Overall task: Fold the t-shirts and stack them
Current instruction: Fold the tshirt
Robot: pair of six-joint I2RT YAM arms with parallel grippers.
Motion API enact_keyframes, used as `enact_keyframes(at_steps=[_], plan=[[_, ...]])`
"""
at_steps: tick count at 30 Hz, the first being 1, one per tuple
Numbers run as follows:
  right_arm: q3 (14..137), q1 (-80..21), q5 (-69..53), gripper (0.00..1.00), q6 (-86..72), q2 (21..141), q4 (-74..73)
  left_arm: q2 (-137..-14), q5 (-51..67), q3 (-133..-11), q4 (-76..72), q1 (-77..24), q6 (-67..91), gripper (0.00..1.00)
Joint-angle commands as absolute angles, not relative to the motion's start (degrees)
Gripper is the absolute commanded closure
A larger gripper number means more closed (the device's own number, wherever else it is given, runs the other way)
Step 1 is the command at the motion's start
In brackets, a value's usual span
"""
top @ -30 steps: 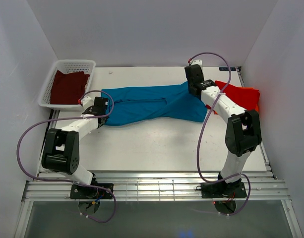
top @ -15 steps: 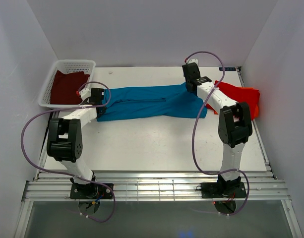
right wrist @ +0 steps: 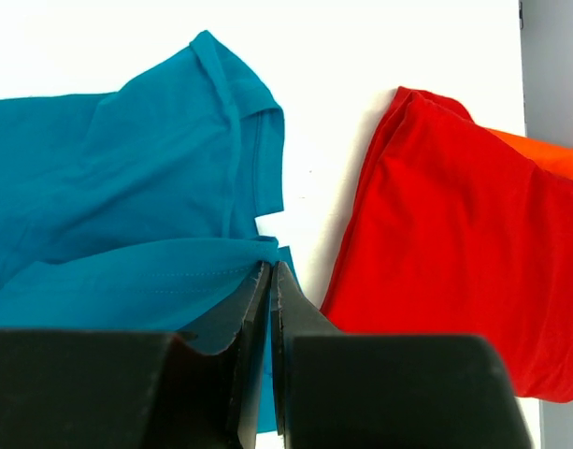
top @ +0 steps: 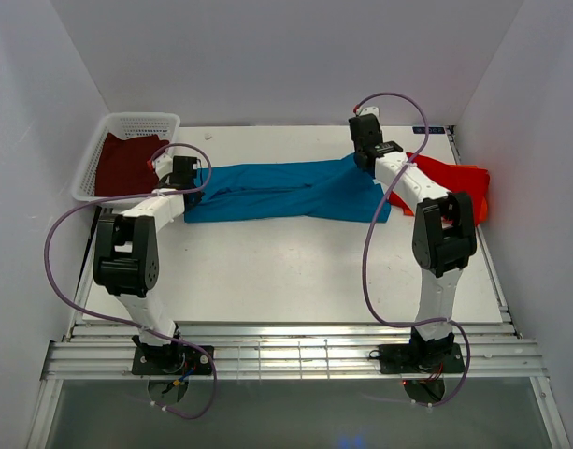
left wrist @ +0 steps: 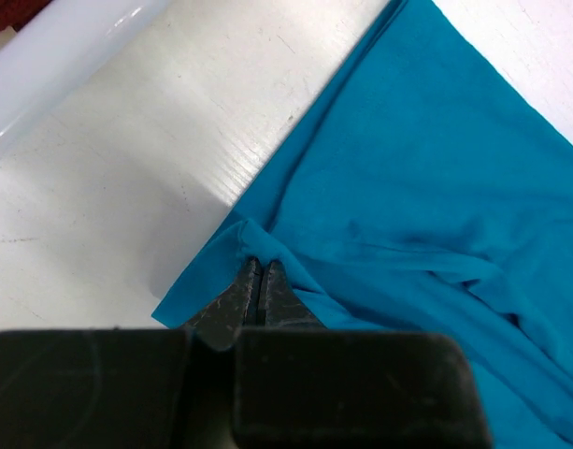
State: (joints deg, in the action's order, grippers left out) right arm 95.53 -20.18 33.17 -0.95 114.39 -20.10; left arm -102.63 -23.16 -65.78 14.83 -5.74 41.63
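Note:
The teal-blue t-shirt (top: 277, 190) lies stretched across the back half of the table, folded lengthwise. My left gripper (top: 180, 172) is shut on its left edge, pinching a fold of teal cloth (left wrist: 258, 245) between the fingertips. My right gripper (top: 365, 145) is shut on the shirt's right end, cloth (right wrist: 211, 271) gathered at its tips. The red-orange t-shirt (top: 451, 182) lies folded at the right, just beyond the right arm, also seen close beside the teal shirt (right wrist: 454, 262). The dark maroon t-shirt (top: 125, 161) sits in the white mesh basket (top: 136, 122).
The basket stands at the back left corner; its pale rim (left wrist: 62, 51) shows close to the left gripper. White walls close in the table on three sides. Purple cables loop from both arms. The metal rail (top: 295, 355) runs along the near edge.
The left gripper has carried the teal shirt's near edge away from me toward the back, folding it narrower; the left gripper moved up beside the basket, while the right hardly moved.

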Motion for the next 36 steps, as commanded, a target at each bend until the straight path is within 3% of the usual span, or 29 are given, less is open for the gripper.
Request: enact_keyframes(at_steps=[1, 24, 26, 27, 30, 36], plan=[[97.91, -18.9, 34.89, 0.92, -0.26, 113.99, -17.58, -102.3, -24.43, -66.71, 13.1, -5.36, 42.1, 1.0], [98.96, -17.05, 34.01, 0.92, -0.26, 118.04, -17.58, -108.55, -25.75, -74.09, 13.27, -5.01, 42.1, 1.0], [98.88, -16.96, 33.93, 0.92, -0.26, 118.3, -17.49, -107.93, -26.8, -73.74, 13.27, -4.92, 43.15, 0.91], [98.7, -16.96, 33.84, 0.92, -0.18, 118.39, -17.49, -107.76, -27.85, -73.57, 13.27, -4.83, 43.5, 0.71], [98.26, -17.05, 33.66, 0.92, -0.26, 118.56, -17.49, -105.56, -30.48, -72.43, 13.1, -4.92, 45.87, 0.4], [97.91, -16.88, 34.98, 0.92, -0.26, 119.18, -17.93, -99.15, -33.58, -70.39, 9.41, -6.32, 47.03, 0.25]])
